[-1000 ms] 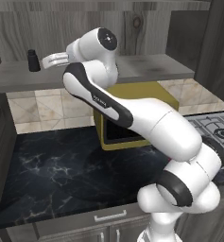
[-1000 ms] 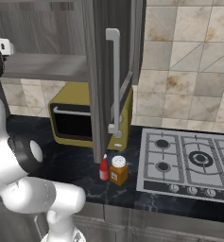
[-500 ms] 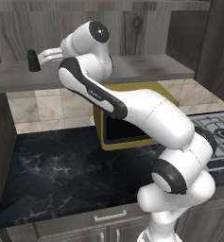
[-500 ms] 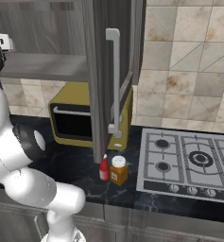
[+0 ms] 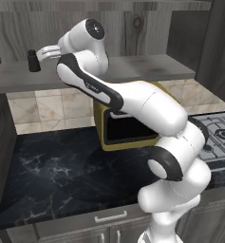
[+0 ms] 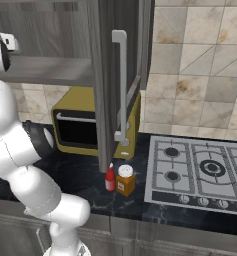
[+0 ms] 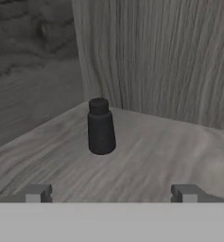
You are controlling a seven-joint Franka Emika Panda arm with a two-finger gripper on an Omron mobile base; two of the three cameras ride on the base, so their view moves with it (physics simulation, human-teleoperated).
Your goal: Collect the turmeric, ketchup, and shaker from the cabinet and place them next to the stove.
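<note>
The black shaker (image 5: pixel 33 61) stands upright at the left end of the cabinet (image 5: pixel 147 71) shelf, near the inner corner (image 7: pixel 100 126). My gripper (image 5: pixel 43 53) hovers just right of it, open, with nothing between the fingertips (image 7: pixel 36 193); the shaker sits ahead of them, a little left of centre. The red ketchup bottle (image 6: pixel 110 178) and the orange turmeric jar (image 6: pixel 125 180) stand side by side on the black counter, left of the stove (image 6: pixel 202 170). The cabinet door (image 6: pixel 117 75) with its white handle hangs open.
A yellow-olive microwave (image 6: pixel 80 122) sits on the counter under the shelf. The open door projects out in front of the microwave, hiding part of its right half. Dark marble counter (image 5: pixel 52 171) stretches to the left below the shelf.
The arm has swung left along the shelf, bringing the open gripper closer to the shaker. The shaker, ketchup and turmeric have stayed put.
</note>
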